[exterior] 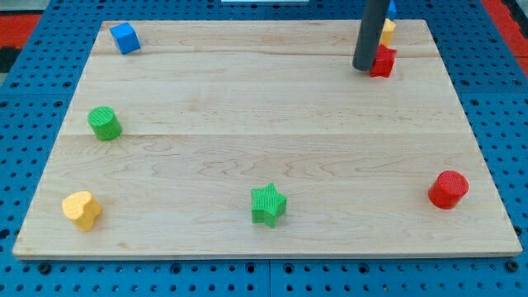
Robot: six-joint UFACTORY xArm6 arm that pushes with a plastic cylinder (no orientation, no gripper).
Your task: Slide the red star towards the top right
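Note:
The red star [384, 63] lies near the view's top right of the wooden board [264, 124], partly hidden behind the rod. My tip [364, 68] rests on the board right against the star's left side. A yellow block [387, 32] sits just above the star, close to the board's top edge, also partly hidden by the rod.
A blue cube [124, 38] sits at the top left. A green cylinder [105, 123] is at the left. A yellow heart [82, 209] is at the bottom left. A green star [268, 204] is at the bottom middle. A red cylinder [448, 189] is at the right.

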